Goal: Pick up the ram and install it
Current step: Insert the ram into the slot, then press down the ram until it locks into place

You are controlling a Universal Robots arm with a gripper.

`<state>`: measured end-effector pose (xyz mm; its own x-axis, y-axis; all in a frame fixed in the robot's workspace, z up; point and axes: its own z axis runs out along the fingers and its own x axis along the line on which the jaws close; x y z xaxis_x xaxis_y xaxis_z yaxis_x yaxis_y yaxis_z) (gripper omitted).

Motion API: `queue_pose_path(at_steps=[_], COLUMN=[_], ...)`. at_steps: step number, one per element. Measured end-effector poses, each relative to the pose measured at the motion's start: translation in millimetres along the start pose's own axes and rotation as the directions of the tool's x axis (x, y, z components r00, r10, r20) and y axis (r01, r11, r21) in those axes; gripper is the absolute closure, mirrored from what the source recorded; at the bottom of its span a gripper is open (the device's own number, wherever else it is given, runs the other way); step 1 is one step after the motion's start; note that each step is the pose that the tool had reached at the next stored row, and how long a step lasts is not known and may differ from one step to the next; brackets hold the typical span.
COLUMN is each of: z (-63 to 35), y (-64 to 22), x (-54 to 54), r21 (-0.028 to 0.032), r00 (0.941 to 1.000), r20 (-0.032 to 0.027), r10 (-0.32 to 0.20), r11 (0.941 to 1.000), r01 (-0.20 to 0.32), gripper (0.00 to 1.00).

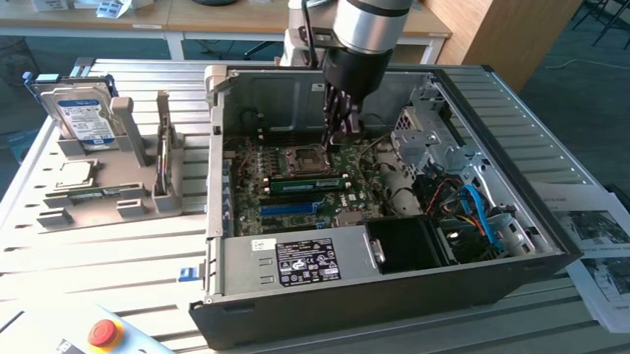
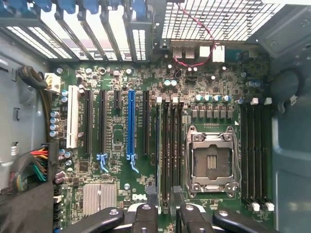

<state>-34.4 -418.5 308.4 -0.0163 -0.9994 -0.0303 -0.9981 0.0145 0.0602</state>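
- The gripper point(image 1: 340, 136) hung inside the open computer case point(image 1: 344, 306), close to the processor socket point(image 1: 300, 156); the arm above it was cut off by the picture's edge.
- From the wrist view the gripper point(image 2: 166, 218) had its two black fingers point(image 2: 146, 216) spread apart with bare board between them and nothing held. Their tips were in view near the frame's bottom edge.
- The ram point(image 1: 305, 184) stood on edge in a slot just beside the processor socket, on the side toward the power supply point(image 1: 295, 262). It showed as a long green strip with its lower edge sunk out of sight.
- I could not tell whether the slot's end clips were closed on it.
- In the wrist view the slots beside the processor socket point(image 2: 212, 160) were seen from straight above, so the stick was hard to pick out there.
- How high the fingers hung over the board could not be judged.
- Well away from the socket, outside the case, a grey holder point(image 1: 59, 217) carried an upright hard drive point(image 1: 84, 110). A thin strip lay low in the holder, too small to identify.
- Blue cables point(image 1: 477, 206) were tangled in the case on the far side of the socket from the holder, partly hidden by metal brackets.
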Motion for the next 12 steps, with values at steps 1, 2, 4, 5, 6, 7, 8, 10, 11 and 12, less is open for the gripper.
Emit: queue_pose_path(at_steps=[1,2,4,5,6,7,8,10,11,12], z=[-0.9,-0.9,-1.1,-1.1,-1.1,-1.1,-1.1,-1.1,-1.0,-1.0], y=[0.1,0.1,0.1,0.1,0.1,0.1,0.1,0.1,0.1,0.1], x=[0.0,-0.1,0.0,0.0,0.0,0.0,0.0,0.0,0.0,0.0], r21=[-0.0001,0.0001,0.0001,0.0001,0.0001,0.0002,0.0001,0.0001,0.0001,0.0001], r00=[1.0000,1.0000,1.0000,1.0000,1.0000,1.0000,1.0000,1.0000,1.0000,1.0000], r20=[0.0000,0.0002,0.0000,0.0000,0.0000,0.0000,0.0000,0.0000,0.0000,0.0000], r10=[0.000,0.000,0.000,0.000,0.000,0.000,0.000,0.000,0.000,0.000], r11=[1.0000,1.0000,1.0000,1.0000,1.0000,1.0000,1.0000,1.0000,1.0000,1.0000], r01=[0.000,0.000,0.000,0.000,0.000,0.000,0.000,0.000,0.000,0.000], gripper=[0.75,0.75,0.75,0.75,0.75,0.75,0.75,0.75,0.75,0.75])
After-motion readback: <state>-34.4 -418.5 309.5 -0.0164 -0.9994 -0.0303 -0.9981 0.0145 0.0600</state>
